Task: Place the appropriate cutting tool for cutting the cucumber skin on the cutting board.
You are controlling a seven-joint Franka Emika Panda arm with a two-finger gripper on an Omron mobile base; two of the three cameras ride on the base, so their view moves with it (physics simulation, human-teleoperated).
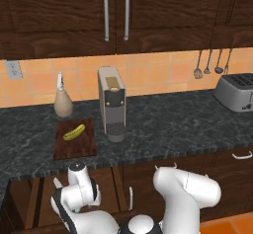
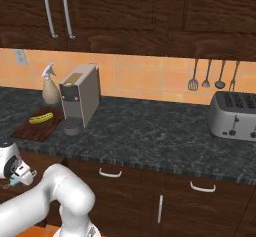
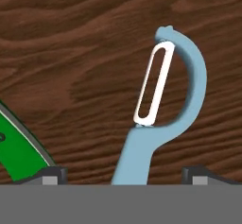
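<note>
In the hand view the cutting tool (image 3: 160, 105), a peeler with a light blue handle and a white blade, lies on a wooden surface. Its handle runs down between the two fingertips of my gripper (image 3: 125, 173). The fingertips stand wide apart on either side, clear of the handle, so the gripper is open. My gripper (image 1: 75, 208) hangs low, below the counter's front edge, under the cutting board (image 1: 84, 148). The yellow-green cucumber (image 1: 74, 132) lies on that dark reddish-brown board. From the right, the cucumber (image 2: 41, 118) and the board (image 2: 27, 130) sit at the counter's left end.
A green thing with a curved, grey-rimmed edge (image 3: 16, 154) lies just left of the peeler. On the counter a coffee machine (image 1: 112, 104) stands right beside the board and a spray bottle (image 1: 63, 102) behind it. A toaster (image 1: 236, 92) sits far right, under hanging utensils (image 1: 210, 62).
</note>
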